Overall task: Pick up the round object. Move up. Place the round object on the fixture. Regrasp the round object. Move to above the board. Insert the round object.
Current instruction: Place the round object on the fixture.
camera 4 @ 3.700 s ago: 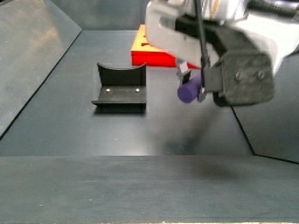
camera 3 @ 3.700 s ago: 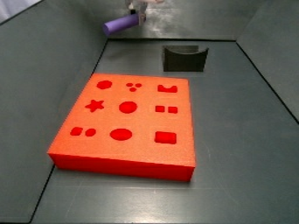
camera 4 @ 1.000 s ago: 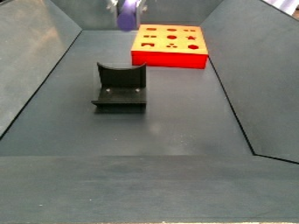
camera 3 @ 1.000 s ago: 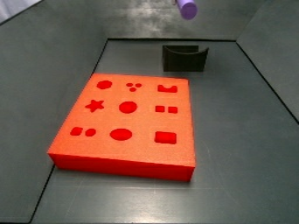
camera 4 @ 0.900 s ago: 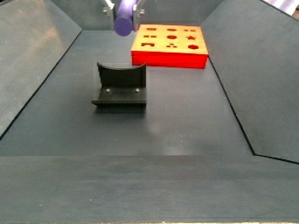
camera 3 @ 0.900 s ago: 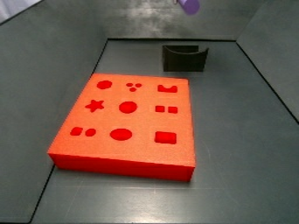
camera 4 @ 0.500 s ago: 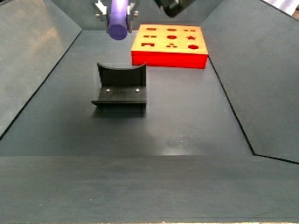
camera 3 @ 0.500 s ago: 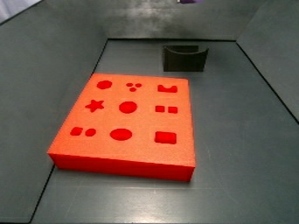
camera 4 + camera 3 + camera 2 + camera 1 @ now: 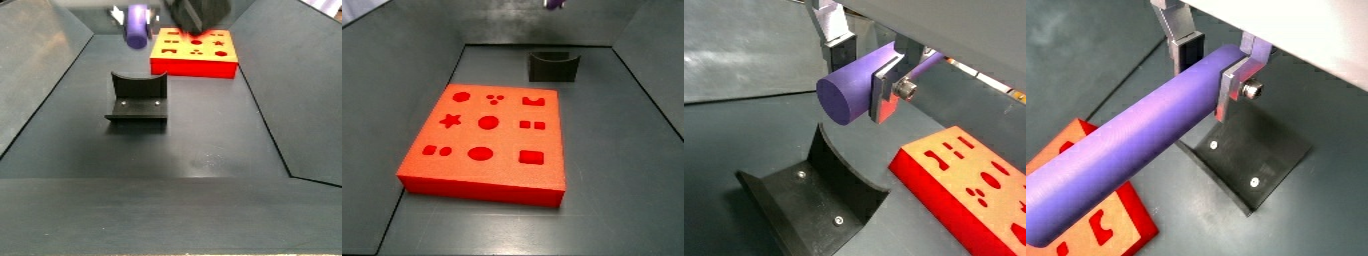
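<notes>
In a wrist view we see the gripper (image 9: 1209, 62) closed on the round object (image 9: 1140, 145), a purple peg that lies across between the two silver fingers (image 9: 1236, 78). Its long body reaches far out from the grip on one side. Below it stands the fixture (image 9: 1256, 162), with two small screws in its dark base plate. A corner of the orange-red board (image 9: 1102, 229) lies just beside the fixture.

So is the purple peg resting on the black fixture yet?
Apart. In a wrist view the gripper holds the purple peg between its fingers, with bare floor showing between it and the fixture below.
</notes>
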